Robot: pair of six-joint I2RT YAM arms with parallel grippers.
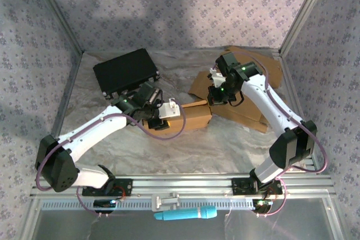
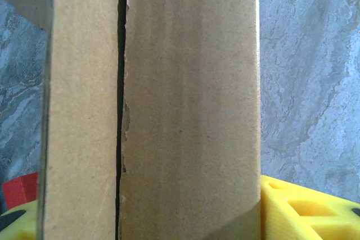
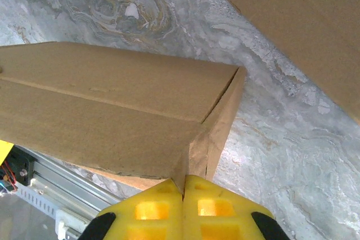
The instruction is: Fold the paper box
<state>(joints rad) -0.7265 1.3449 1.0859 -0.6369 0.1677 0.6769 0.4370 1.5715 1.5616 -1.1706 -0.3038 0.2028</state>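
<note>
Right gripper (image 3: pixel 184 188): yellow pads pressed flat together, with no gap to see between them. The tips sit against the lower corner of the paper box (image 3: pixel 112 111) at its end face. A thin flap edge may be caught in the seam, but I cannot tell.

Left gripper (image 1: pixel 167 111): jaws spread, standing astride the box. In its wrist view one yellow finger (image 2: pixel 306 209) sits just beside the right wall of the box. The other is mostly hidden behind the left wall. I cannot tell whether they squeeze the box or only bracket it.

Key relation: the box lies mid-table between the two grippers, its long axis running roughly left to right in the top view. The left gripper is at its left end and the right gripper at its right end. From the left wrist the box runs straight ahead, the seam (image 2: pixel 120 111) between the two top flaps slightly open.

Judgement: the body is formed and the right end is not yet closed. The next move is a push or tuck by the right arm along the long axis, with the left bracing.

Outward: flat cardboard sheets (image 1: pixel 250 82) behind the right arm, a black case (image 1: pixel 125 71) rear left, both apart from the box.
</note>
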